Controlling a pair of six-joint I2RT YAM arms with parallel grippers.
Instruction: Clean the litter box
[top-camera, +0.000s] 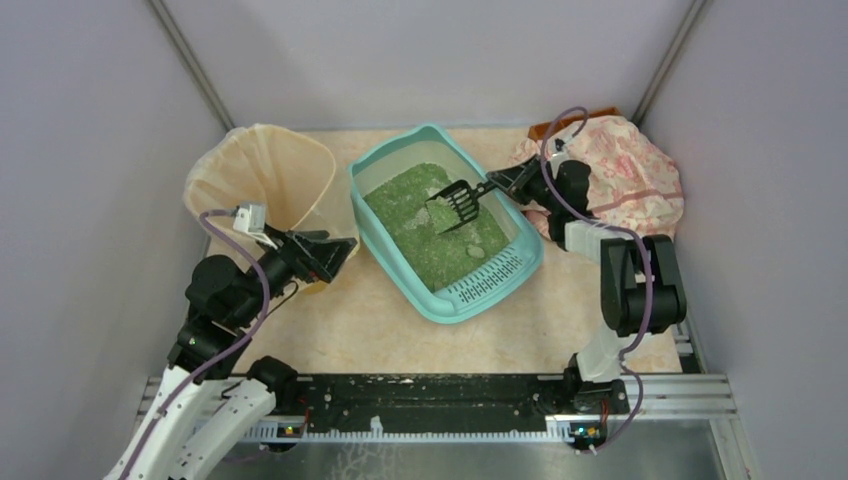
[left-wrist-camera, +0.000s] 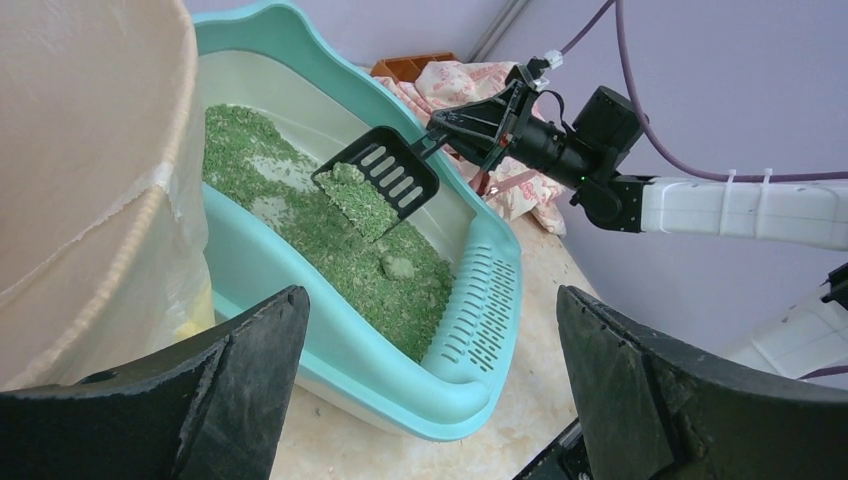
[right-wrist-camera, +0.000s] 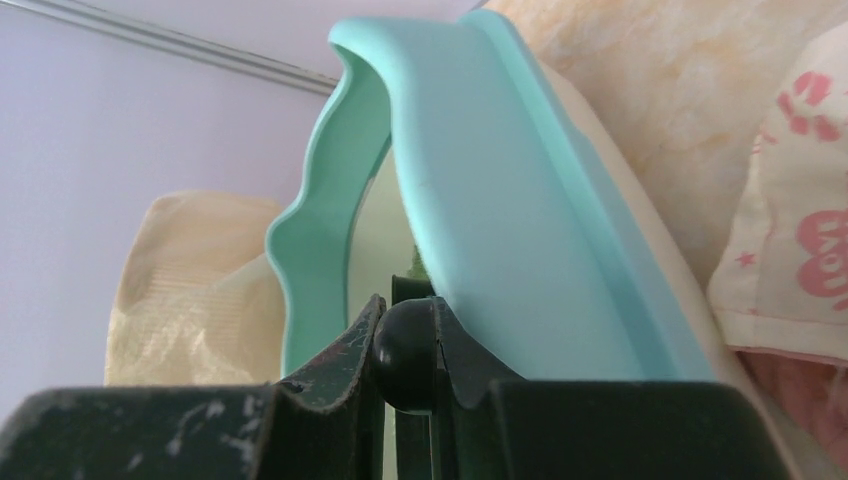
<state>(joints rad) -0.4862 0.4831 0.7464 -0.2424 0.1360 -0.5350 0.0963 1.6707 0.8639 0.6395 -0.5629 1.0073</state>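
Was mid-sift, by the look of it, in the teal litter box (top-camera: 487, 283) at mid-table beside the bag-lined bin (top-camera: 215, 165), with the black scoop (top-camera: 458, 203) tilted over the green granules (top-camera: 400, 205) and part loaded. Called next for shaking loose granules through the slots, then carrying a clump (top-camera: 475, 252) across to the bin without spilling. Clenched the scoop's handle in the right gripper (top-camera: 505, 182); held the left gripper (top-camera: 335, 248) spread wide and empty near the bin.
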